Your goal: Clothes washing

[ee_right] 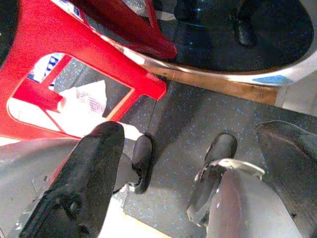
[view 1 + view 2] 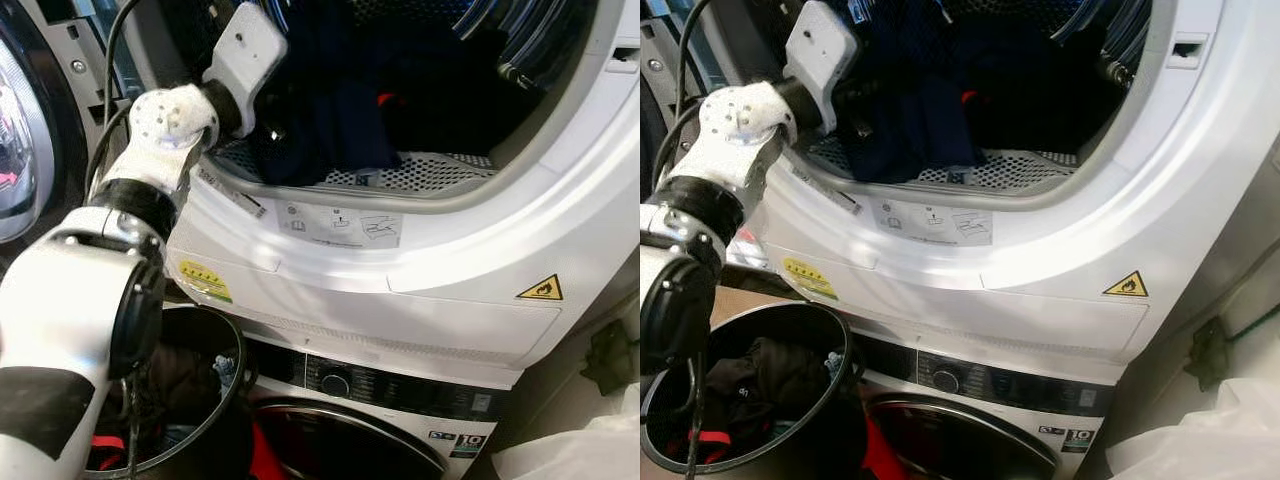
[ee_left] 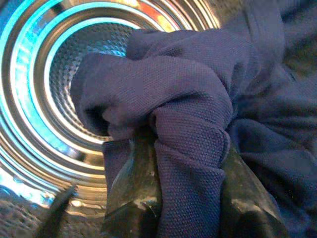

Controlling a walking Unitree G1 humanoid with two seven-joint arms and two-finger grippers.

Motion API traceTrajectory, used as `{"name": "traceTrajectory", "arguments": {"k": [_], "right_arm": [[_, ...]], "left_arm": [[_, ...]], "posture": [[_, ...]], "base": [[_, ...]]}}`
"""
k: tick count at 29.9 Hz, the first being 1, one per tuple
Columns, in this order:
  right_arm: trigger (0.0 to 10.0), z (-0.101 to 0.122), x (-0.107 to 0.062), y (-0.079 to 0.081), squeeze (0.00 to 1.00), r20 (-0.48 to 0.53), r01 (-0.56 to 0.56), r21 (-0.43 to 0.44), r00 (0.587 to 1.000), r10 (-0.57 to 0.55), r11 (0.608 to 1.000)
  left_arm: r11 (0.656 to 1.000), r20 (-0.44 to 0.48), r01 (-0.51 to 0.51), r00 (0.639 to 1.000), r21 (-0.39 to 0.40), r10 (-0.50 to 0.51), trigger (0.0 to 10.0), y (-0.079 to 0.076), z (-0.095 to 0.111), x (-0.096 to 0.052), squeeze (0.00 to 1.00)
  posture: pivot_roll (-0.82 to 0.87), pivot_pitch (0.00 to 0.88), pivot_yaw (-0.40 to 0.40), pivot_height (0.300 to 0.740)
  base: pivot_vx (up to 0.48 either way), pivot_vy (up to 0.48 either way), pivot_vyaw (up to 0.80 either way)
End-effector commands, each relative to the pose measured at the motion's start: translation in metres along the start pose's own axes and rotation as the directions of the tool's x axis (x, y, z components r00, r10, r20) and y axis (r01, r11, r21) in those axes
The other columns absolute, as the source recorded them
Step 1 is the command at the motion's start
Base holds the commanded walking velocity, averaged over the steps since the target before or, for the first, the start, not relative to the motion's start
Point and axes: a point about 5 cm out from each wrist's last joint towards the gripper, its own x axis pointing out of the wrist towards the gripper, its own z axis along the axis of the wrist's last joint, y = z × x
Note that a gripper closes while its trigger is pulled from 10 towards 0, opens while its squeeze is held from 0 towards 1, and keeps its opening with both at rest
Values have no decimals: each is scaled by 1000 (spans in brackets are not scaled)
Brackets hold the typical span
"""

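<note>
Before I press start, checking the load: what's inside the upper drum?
Dark navy clothes, one pinched by the left gripper; a red bit shows. Anything beneath is covered.

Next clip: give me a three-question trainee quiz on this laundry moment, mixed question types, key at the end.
1. True or false: the left tool is shut on the navy garment.
2. The left arm reaches into: A) the upper machine's drum B) the black basket C) the lower machine's door
3. What colour is the triangular warning sticker?

Key: 1 true; 2 A; 3 yellow.
</note>
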Motion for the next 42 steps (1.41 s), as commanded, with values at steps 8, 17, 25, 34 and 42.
{"name": "traceTrajectory", "arguments": {"k": [8,17,25,34,42], "right_arm": [[10000,-17,-5,2,0,-11,15,6,1000,-15,1000],[10000,-41,-15,-2,0,-31,42,12,999,-41,999],[10000,-43,-17,-3,0,-12,44,18,999,-44,999],[10000,-44,-15,6,0,-19,27,20,999,-27,999],[10000,-35,-11,8,0,-9,16,22,1000,-15,1000]], "left_arm": [[993,38,-121,992,-10,121,0,19,31,13,0],[970,-43,-119,993,-214,112,4039,9,26,24,0],[866,-69,287,937,-409,-343,10000,-60,-12,25,0],[826,-81,370,893,-425,-442,10000,-68,-20,19,1000],[873,-46,232,959,-429,-278,10000,-41,-9,19,1000]], "posture": [[-46,0,127,740],[-106,35,133,740],[-123,75,131,740],[-89,103,143,740],[-57,106,139,740]], "base": [[0,0,0],[0,0,0],[0,0,0],[0,0,0],[0,0,0]]}}
